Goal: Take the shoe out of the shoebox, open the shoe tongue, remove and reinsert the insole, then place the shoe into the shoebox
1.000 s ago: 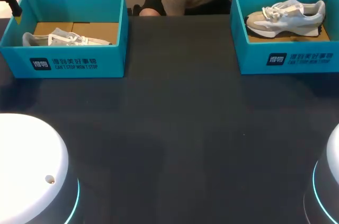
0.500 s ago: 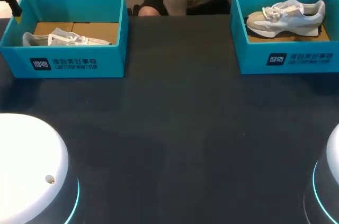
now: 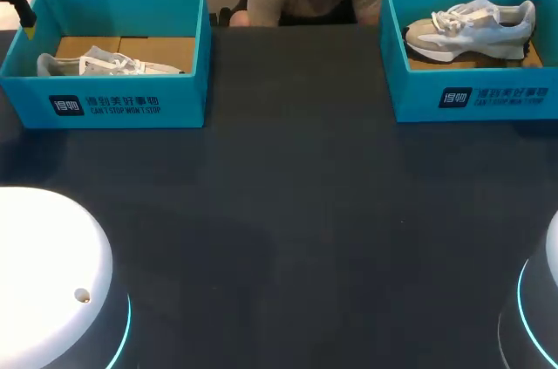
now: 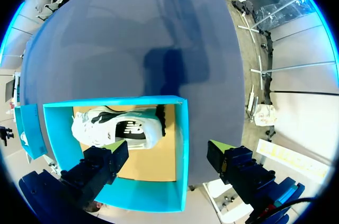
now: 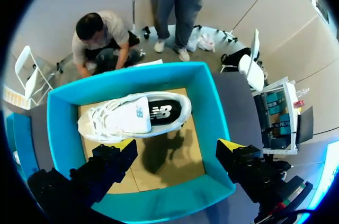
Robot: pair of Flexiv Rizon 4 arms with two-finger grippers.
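Two teal shoeboxes stand at the table's far corners, the left shoebox (image 3: 131,107) and the right shoebox (image 3: 471,99). Each holds a pale sneaker standing on its sole on brown card: the left shoe (image 3: 96,64) and the right shoe (image 3: 471,27). My left gripper (image 4: 165,152) hangs open above the left box (image 4: 183,144), one finger over the inside and one outside the wall, with the shoe (image 4: 119,128) ahead of it. High over the right box (image 5: 58,123), my right gripper (image 5: 177,147) is open, the shoe (image 5: 135,115) just ahead. Neither gripper touches anything.
The dark table (image 3: 296,212) stretches between the boxes and the front edge. My arms' white bases (image 3: 44,273) sit at the front corners. The boxes' tall walls surround each shoe.
My right arm's base at the view's edge has shifted slightly to the right. Shoes and boxes lie as before.
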